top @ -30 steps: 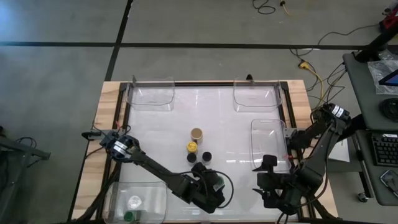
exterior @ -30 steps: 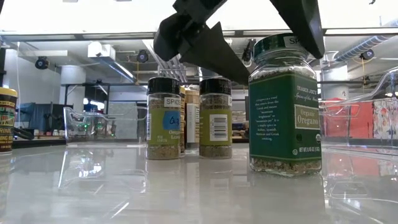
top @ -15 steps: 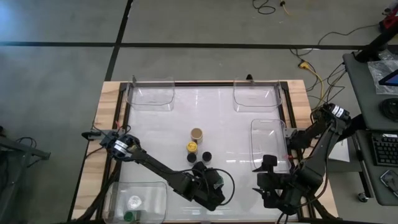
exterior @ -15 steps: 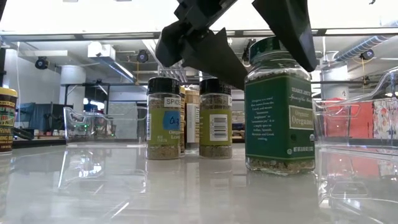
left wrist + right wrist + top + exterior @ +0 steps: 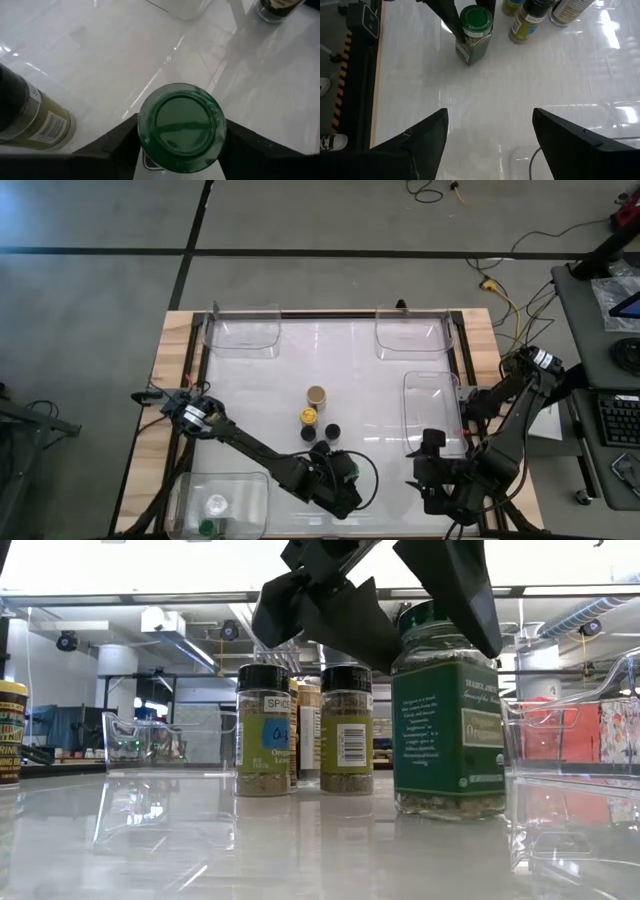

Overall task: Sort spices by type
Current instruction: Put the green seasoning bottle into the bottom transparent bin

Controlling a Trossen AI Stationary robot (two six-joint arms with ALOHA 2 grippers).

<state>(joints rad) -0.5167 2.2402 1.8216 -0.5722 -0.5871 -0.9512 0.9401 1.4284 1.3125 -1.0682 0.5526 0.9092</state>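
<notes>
A green-lidded spice jar (image 5: 448, 715) with a green label stands on the white table, nearest the front edge. My left gripper (image 5: 181, 150) reaches down over it, one finger on each side of the green lid (image 5: 181, 122). Behind it stand two black-lidded jars (image 5: 263, 730) (image 5: 346, 730), with a yellow-lidded jar (image 5: 309, 416) and a tan-lidded jar (image 5: 316, 395) farther back. My right gripper (image 5: 490, 135) hangs open above the table's near right part, its fingers empty and pointing toward the green jar (image 5: 474, 35). My left gripper pinches the green lid's rim (image 5: 145, 125) between its two fingers (image 5: 350, 625), one on each opposite side. The fingers slant down from above. The jar leans slightly, its top toward the table's left, with its bottom (image 5: 450, 808) on the table.
Clear plastic trays stand at the far left (image 5: 240, 330), far right (image 5: 410, 335) and right edge (image 5: 432, 405). A tray at the near left (image 5: 240, 485) holds a green-lidded jar (image 5: 207, 528) and another jar (image 5: 215, 505). The table's middle right lies bare.
My left gripper's fingers have closed in on the green lid from both sides. The green jar has slid a little toward the table's left and tipped slightly, its bottom staying on the table.
</notes>
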